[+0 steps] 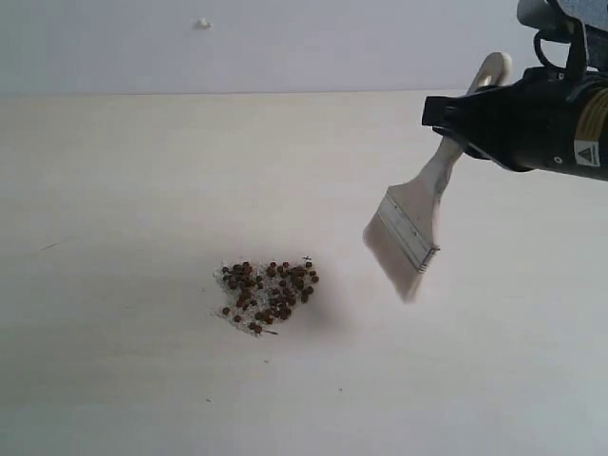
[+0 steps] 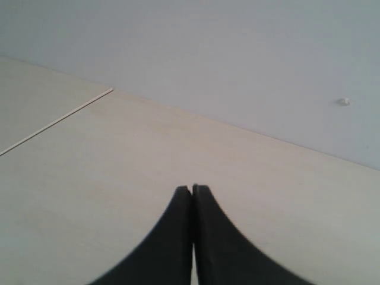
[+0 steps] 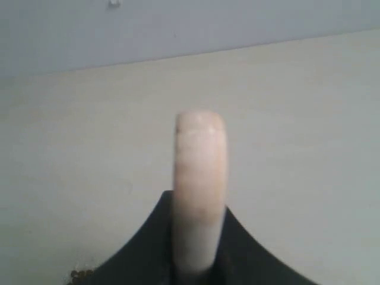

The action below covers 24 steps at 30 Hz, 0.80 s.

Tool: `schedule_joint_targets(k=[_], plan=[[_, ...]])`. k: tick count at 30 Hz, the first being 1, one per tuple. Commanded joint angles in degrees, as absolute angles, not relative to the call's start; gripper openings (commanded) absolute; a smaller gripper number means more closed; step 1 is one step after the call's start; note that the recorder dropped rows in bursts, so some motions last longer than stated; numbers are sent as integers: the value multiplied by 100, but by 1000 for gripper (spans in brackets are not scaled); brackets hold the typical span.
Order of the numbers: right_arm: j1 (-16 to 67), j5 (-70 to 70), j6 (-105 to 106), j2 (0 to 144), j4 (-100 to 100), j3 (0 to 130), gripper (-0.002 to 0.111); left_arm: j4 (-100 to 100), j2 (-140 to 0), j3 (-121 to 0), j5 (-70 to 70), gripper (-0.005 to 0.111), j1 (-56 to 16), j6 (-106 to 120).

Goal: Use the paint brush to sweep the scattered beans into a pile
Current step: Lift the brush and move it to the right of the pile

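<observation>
The beans (image 1: 269, 294) lie bunched in one small reddish-brown cluster on the pale table, with fine white grains among them. To their right the paint brush (image 1: 408, 233) hangs tilted in the air, bristles down and clear of the cluster. My right gripper (image 1: 458, 119) is shut on its wooden handle (image 3: 200, 178), whose rounded end sticks out past the black fingers. A few beans (image 3: 82, 274) peek beside those fingers in the right wrist view. My left gripper (image 2: 192, 189) is shut with nothing in it, over bare table; it does not show in the exterior view.
The pale tabletop (image 1: 142, 190) meets a grey wall (image 1: 285, 38) at the back. A thin seam line (image 2: 59, 122) runs across the table in the left wrist view. A small white speck (image 1: 203, 23) sits on the wall.
</observation>
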State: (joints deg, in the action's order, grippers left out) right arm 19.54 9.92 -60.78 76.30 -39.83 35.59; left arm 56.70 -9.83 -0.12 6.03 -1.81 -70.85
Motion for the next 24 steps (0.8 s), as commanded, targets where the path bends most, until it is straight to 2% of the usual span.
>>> schedule_joint_targets(k=[1, 7, 10, 13, 18, 24], plan=[[2002, 1012, -4615, 7507, -2689, 3661, 0, 5627, -942, 0, 638, 0, -173, -7065], [2002, 49, -2567, 7102, -2113, 4278, 0, 5627, -942, 0, 638, 0, -173, -7065], [2002, 652, -2563, 6998, -2014, 4057, 0, 5627, -942, 0, 638, 0, -173, -7065], [2002, 1492, -2179, 7039, -1074, 3671, 0, 5627, -942, 0, 638, 0, -173, -7065], [2013, 2535, -279, 7075, 1647, 2826, 0, 5627, -942, 0, 638, 0, -173, -7065], [2518, 3059, -263, 7075, 1799, 2340, 0, 5627, -942, 0, 638, 0, -173, -7065]])
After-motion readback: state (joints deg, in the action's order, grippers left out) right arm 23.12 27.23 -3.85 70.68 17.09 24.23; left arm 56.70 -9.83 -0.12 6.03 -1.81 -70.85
